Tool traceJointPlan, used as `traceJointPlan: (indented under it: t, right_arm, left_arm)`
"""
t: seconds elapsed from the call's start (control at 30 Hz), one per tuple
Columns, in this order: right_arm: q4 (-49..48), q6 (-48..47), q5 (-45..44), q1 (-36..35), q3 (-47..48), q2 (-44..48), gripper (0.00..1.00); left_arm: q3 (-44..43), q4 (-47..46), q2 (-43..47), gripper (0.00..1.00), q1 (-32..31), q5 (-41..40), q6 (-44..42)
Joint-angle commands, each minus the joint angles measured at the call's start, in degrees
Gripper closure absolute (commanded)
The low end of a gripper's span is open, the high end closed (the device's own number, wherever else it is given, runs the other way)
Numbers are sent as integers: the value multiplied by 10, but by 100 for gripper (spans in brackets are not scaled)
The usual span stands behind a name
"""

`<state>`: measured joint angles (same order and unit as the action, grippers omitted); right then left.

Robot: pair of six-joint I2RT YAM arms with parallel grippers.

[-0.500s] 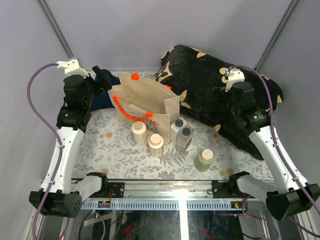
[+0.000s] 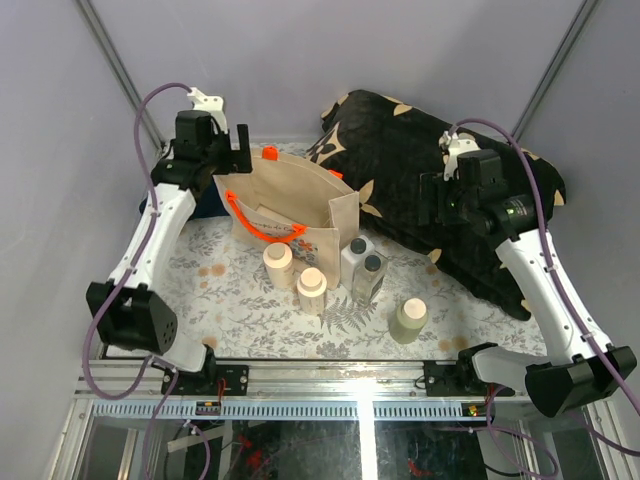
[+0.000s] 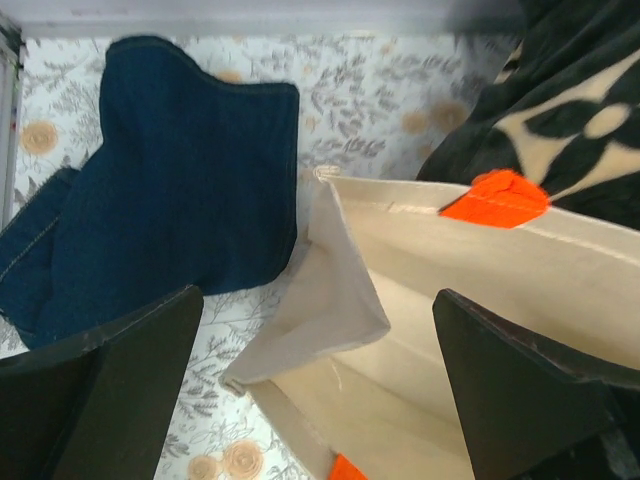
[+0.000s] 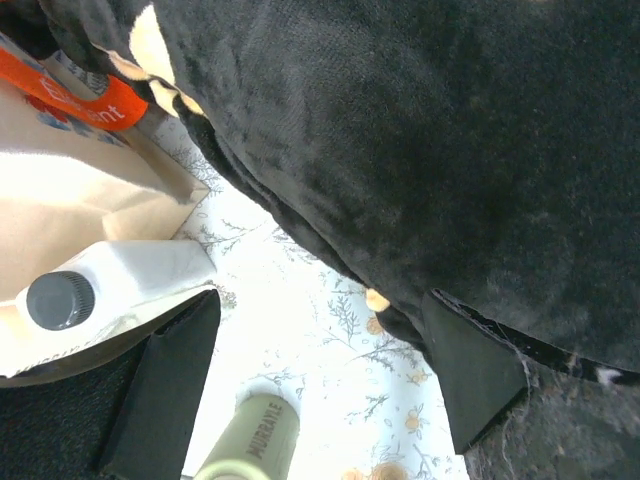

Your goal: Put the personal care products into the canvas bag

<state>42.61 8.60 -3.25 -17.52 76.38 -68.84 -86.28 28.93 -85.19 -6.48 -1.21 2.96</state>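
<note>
The canvas bag (image 2: 292, 210) stands open at the back centre, with orange handles (image 2: 262, 228). Two cream bottles with tan caps (image 2: 279, 264) (image 2: 311, 289) stand in front of it. One white and one clear bottle with dark caps (image 2: 357, 257) (image 2: 371, 276) stand by its right end, and a greenish cylinder (image 2: 408, 320) stands further front. My left gripper (image 2: 236, 150) is open and empty above the bag's far left corner; the left wrist view shows the bag's mouth (image 3: 400, 350) between the fingers. My right gripper (image 2: 436, 200) is open and empty beside the cushion; its view shows a dark-capped bottle (image 4: 62, 298) and the cylinder (image 4: 250, 445).
A large black flower-patterned cushion (image 2: 440, 180) fills the back right, close against my right gripper (image 4: 315, 380). A blue denim cloth (image 3: 180, 200) lies left of the bag by the back wall. A floral cloth (image 2: 240, 310) covers the table.
My left arm has lowered and swung right, bringing its gripper over the bag's far left corner. My right gripper has shifted slightly left. The bottles and bag have not moved.
</note>
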Motion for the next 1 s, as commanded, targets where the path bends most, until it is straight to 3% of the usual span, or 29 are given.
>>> traceJointPlan:
  t: [0.0,0.13,0.2,0.27,0.3,0.37,0.5,0.63,0.83,0.97]
  right_arm:
    - [57,20,11,-1,60,4,11]
    - [78,24,12,-1,62,4,12]
    - [84,26,15,-1,57,5,13]
    - [90,28,19,-1,51,6,15]
    - [93,28,20,-1,51,6,17]
    - [101,29,28,-1,49,4,22]
    - [118,27,62,-1,46,2,32]
    - [135,28,107,-2,46,3,36]
    - [126,44,180,-14,36,13,34]
    - [109,66,183,-78,31,7,33]
  left_arm:
    - [-47,65,-36,0,-13,4,-42]
    - [-42,71,-56,0,-17,-21,-35]
    - [-38,74,-62,5,-19,-35,-34]
    - [-33,75,-65,24,-20,-45,-33]
    - [-30,77,-65,42,-20,-50,-32]
    - [-31,82,-64,66,-20,-61,-33]
    - [-40,104,-62,91,-19,-83,-38]
    - [-37,112,-54,95,-20,-105,-41]
    - [-35,116,-48,96,-19,-134,-41]
    - [-35,116,-48,96,-19,-126,-35]
